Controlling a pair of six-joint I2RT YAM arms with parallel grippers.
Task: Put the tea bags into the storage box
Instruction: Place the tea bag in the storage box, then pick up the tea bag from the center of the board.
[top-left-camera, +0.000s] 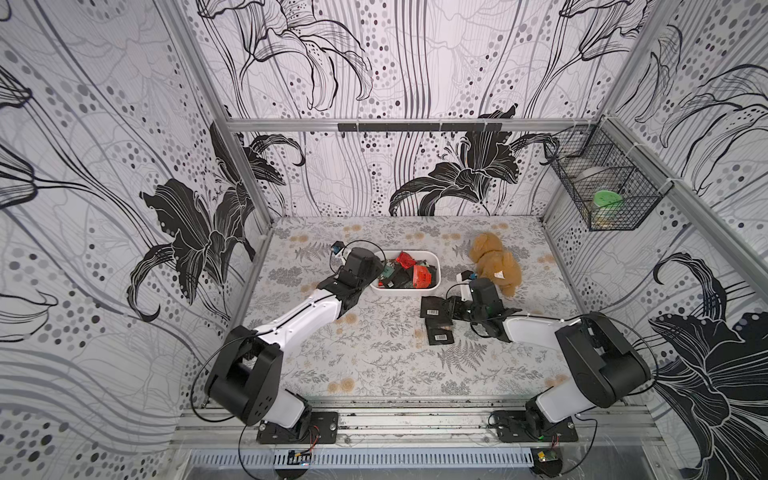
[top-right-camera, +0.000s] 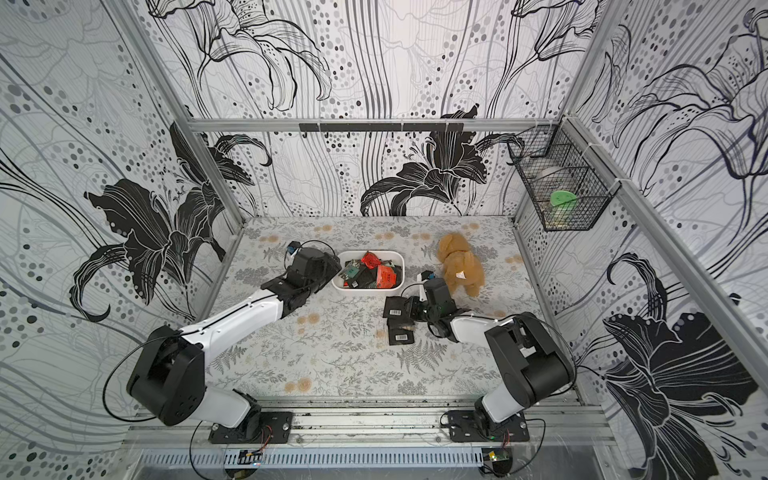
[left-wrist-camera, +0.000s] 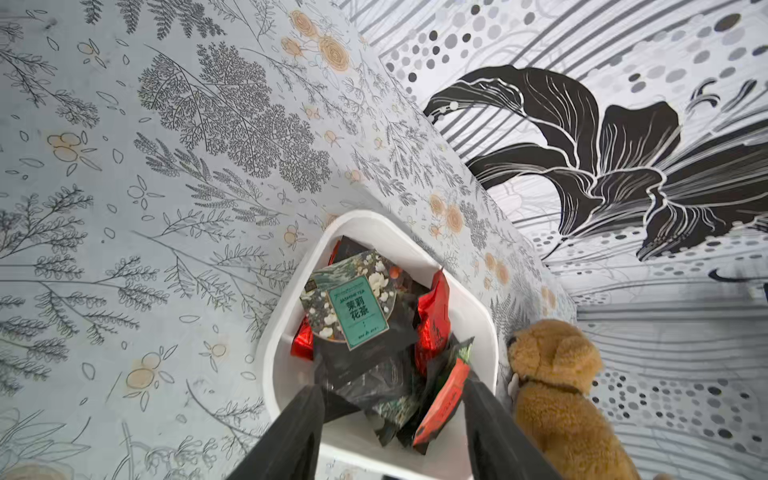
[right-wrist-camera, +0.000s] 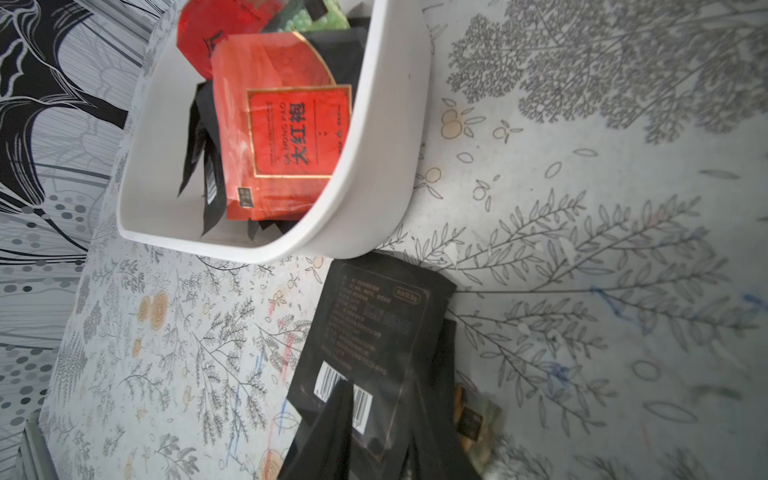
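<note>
Most tea bags (top-left-camera: 422, 275) fill the storage box (top-left-camera: 405, 291); about three remain on the tabletop (top-left-camera: 374, 353). Left pincer (left-wrist-camera: 390, 386) spread above the box; right pincer (right-wrist-camera: 384, 399) is part open at a black tea bag (right-wrist-camera: 374, 324).

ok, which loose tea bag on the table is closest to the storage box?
The black tea bag just off the storage box's near right corner; the middle bag and the second barcode bag lie farther toward the robot.

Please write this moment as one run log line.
left gripper: open above white plastic storage box | right gripper: part open at black foil tea bag beside box
</note>
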